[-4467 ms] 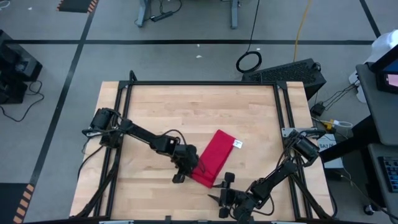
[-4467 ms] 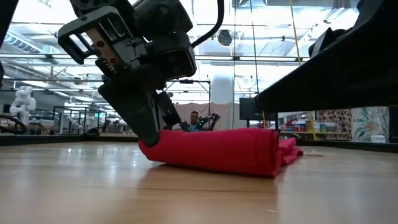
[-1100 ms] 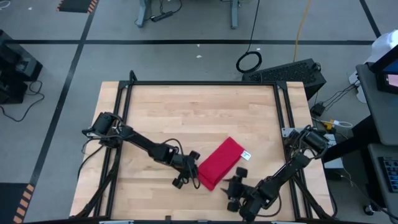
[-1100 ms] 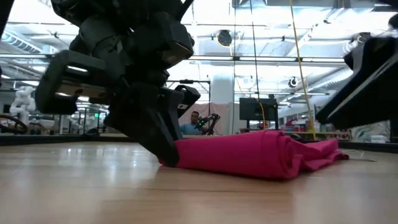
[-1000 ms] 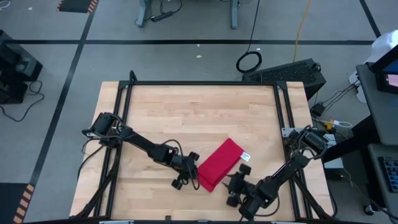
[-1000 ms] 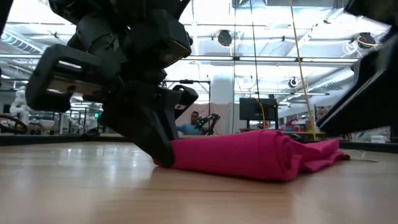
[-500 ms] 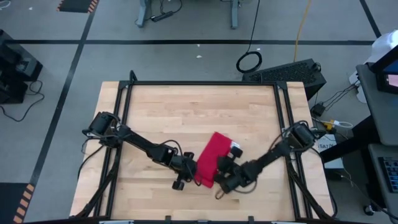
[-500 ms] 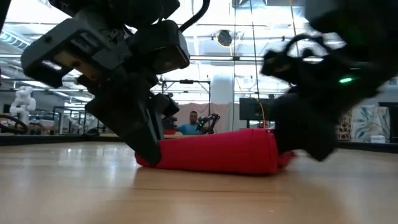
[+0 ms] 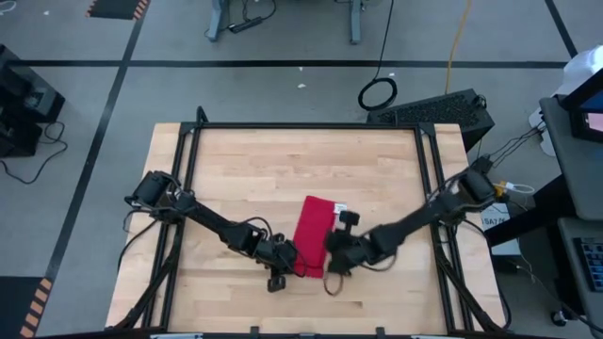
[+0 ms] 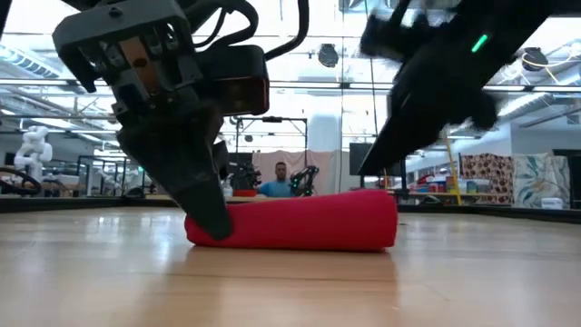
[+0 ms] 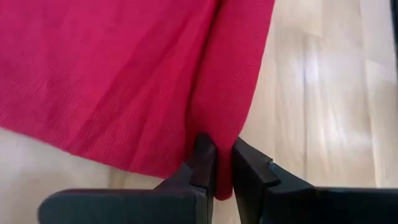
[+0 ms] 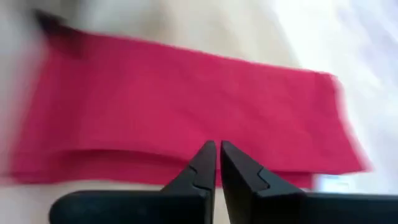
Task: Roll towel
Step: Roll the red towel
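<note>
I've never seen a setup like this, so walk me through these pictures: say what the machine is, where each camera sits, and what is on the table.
This is a robot with two dark arms working at a wooden table. One camera looks straight down, one sits at table-top height, and one rides on each wrist. The only thing on the table is a red towel, folded into a long thick strip. The left claw is shut, pinching the towel's edge. The right claw is shut just above the towel; I cannot tell whether it grips any cloth.

The towel [image 9: 312, 235] is a plain bright red cloth, folded into a long narrow bundle lying flat near the middle front of the wooden surface [image 9: 283, 160], one end rounded and thick in the low view.
</note>
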`<state>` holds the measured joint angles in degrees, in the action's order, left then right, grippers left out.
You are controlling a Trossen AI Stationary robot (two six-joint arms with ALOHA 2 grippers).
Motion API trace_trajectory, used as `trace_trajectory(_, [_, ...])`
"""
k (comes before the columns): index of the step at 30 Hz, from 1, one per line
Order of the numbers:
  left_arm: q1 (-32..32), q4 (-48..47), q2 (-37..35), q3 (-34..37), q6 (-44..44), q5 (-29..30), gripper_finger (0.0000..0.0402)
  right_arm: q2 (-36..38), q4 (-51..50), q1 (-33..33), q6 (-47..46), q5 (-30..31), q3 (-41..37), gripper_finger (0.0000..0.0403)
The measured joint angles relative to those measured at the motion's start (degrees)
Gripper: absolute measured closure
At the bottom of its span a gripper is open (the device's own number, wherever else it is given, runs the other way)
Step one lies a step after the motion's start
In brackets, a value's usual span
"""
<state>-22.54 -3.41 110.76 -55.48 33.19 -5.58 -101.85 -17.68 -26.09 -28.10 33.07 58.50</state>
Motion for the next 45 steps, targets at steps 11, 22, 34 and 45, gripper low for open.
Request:
trace_trajectory(11, [3.0, 2.8, 0.3, 0.0, 2.7, -1.8, 0.0359, -12.9, 26.2, -16.9, 4.2, 15.1, 0.0, 0.0311])
trace_trajectory(22, [3.5, 2.9, 0.3, 0.0, 2.8, -4.4, 0.0359, -23.9, 48.4, -18.7, 14.9, 28.2, 0.1, 0.0208])
trace_trajectory(34, [3.5, 2.9, 0.3, 0.0, 3.5, -4.5, 0.0359, -24.0, 46.3, -17.0, 13.5, 26.0, 0.1, 0.0204])
trace_trajectory(45, [3.5, 2.9, 0.3, 0.0, 3.5, -4.6, 0.0359, -24.0, 45.8, -16.9, 14.8, 27.1, 0.1, 0.0204])
